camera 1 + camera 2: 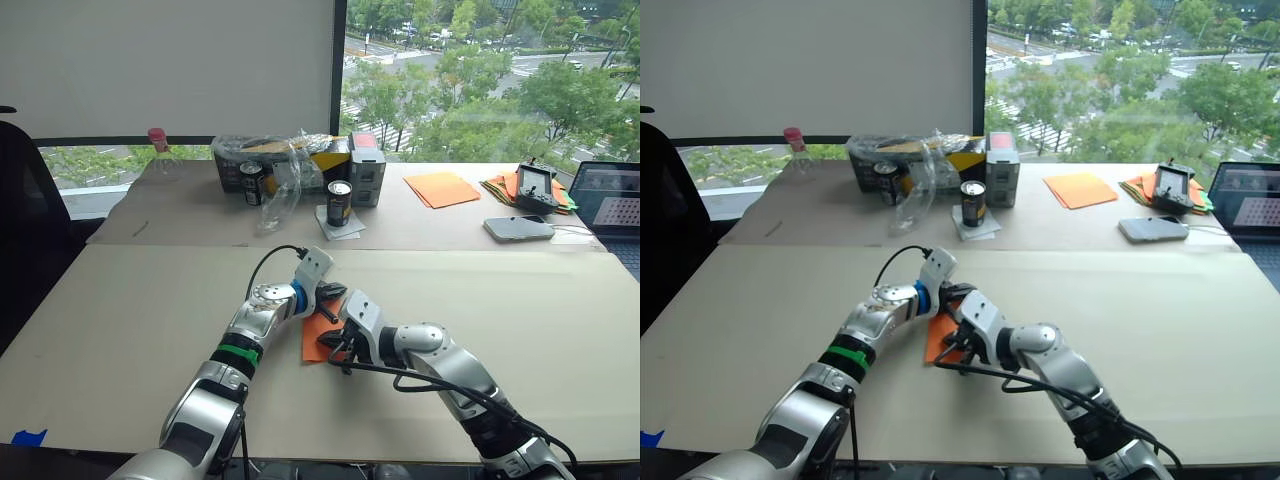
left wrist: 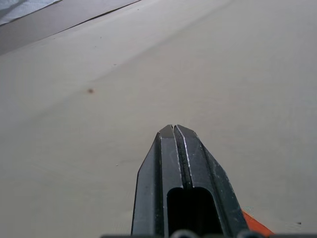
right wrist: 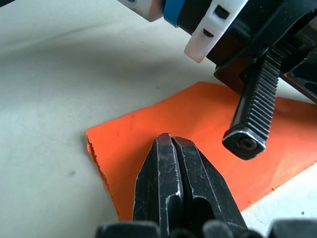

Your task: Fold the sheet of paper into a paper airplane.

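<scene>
The sheet of paper (image 1: 316, 337) is bright orange and lies flat on the near table, between my two wrists. In the right wrist view the paper (image 3: 198, 124) shows a slightly ragged near edge. My right gripper (image 3: 171, 137) is shut, with its tips over the middle of the sheet and nothing between them. My left gripper (image 2: 173, 128) is also shut and empty, pointing over bare tabletop with an orange corner (image 2: 256, 226) of the paper beside it. One toothed rod (image 3: 250, 116) of the left gripper hangs down over the sheet's far part.
On the far table stand two dark cans (image 1: 339, 202), a crumpled clear plastic bag (image 1: 281, 185), a box (image 1: 367, 170) and a pink-capped bottle (image 1: 158, 142). Paler orange sheets (image 1: 441, 188), a coloured paper pile (image 1: 503, 186), a phone (image 1: 518, 228) and a laptop (image 1: 609, 196) lie at the right.
</scene>
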{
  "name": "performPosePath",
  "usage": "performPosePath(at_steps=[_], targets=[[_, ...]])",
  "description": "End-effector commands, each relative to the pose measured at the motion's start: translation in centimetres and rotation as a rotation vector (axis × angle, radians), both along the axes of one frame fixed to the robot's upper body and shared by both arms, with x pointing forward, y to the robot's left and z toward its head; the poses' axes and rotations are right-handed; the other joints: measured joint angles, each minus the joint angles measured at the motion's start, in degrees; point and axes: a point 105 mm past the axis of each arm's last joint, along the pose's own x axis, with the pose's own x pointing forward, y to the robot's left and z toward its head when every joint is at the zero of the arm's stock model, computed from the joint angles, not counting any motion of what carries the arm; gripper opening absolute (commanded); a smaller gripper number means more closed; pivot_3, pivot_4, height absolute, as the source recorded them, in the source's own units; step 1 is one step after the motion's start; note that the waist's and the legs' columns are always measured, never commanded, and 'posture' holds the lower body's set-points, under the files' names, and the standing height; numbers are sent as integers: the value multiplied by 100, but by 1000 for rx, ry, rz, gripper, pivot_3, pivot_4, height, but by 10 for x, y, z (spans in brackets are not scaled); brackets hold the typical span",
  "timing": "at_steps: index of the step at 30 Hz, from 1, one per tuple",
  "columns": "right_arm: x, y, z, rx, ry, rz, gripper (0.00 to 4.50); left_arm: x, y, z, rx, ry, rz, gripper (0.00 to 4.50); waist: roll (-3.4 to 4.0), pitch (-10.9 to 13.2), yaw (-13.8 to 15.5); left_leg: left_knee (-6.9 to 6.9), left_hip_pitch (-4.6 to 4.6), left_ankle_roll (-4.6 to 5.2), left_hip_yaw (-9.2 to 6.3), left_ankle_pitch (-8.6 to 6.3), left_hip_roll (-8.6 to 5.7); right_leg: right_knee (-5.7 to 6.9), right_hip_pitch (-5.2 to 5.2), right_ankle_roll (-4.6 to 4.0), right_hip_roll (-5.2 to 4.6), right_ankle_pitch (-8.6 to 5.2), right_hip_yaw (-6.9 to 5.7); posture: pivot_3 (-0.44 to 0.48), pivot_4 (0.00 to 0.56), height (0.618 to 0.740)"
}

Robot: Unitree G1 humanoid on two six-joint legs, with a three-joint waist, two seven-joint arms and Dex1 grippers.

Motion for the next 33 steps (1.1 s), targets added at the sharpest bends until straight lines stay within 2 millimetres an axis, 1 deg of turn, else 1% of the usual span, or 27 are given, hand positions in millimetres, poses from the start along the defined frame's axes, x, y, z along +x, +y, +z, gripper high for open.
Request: performPosePath(at_steps=[1,7,13,17,20,22,26,29,33], targets=[[-5,-12,-27,-70,106,-44,0,-1,9,-6,22,4,17,22,0,0,-5,0,0,0,0,0,0,0,0,0,0,0,0,0,150,670],[-3,-15,-30,-79,115,-47,0,-10,22,-4,6,-4,18,22,1,0,-60,-1,1,0,-1,0,2,2,-1,0,1,0,0,0,150,670],[2,-19,-31,-99,113,-38,0,-30,33,-14,-6,50,12,22,2,-2,-53,-1,7,0,-1,0,1,1,4,0,1,0,0,0,150,670],[7,-19,-31,-110,107,-29,0,-43,46,-17,-14,73,42,22,4,-4,-66,-1,14,0,-1,0,2,1,11,0,1,0,1,0,150,670],[9,-18,-30,-117,104,-17,0,-52,56,-20,-10,85,62,22,4,-4,-66,-1,31,0,-2,-1,4,0,20,0,2,0,0,0,150,670],[10,-18,-30,-118,102,-13,0,-57,61,-20,-5,88,65,22,5,-4,-65,-5,56,2,-4,-2,6,-4,58,1,3,-2,-2,0,150,670],[11,-18,-30,-121,101,-2,0,-69,70,-19,-20,102,66,22,5,-4,-67,-13,96,6,-4,-6,7,-13,73,6,3,-5,-2,0,150,670],[11,-20,-29,-135,97,14,0,-73,81,-19,-25,101,99,22,5,-4,-57,-14,96,6,-4,-6,7,-12,73,7,3,-6,-2,0,150,670],[14,-22,-25,-142,78,23,0,-72,86,-16,-35,94,113,22,5,-4,-37,-13,95,6,-4,-6,6,-16,73,7,2,-5,-1,0,150,670]])
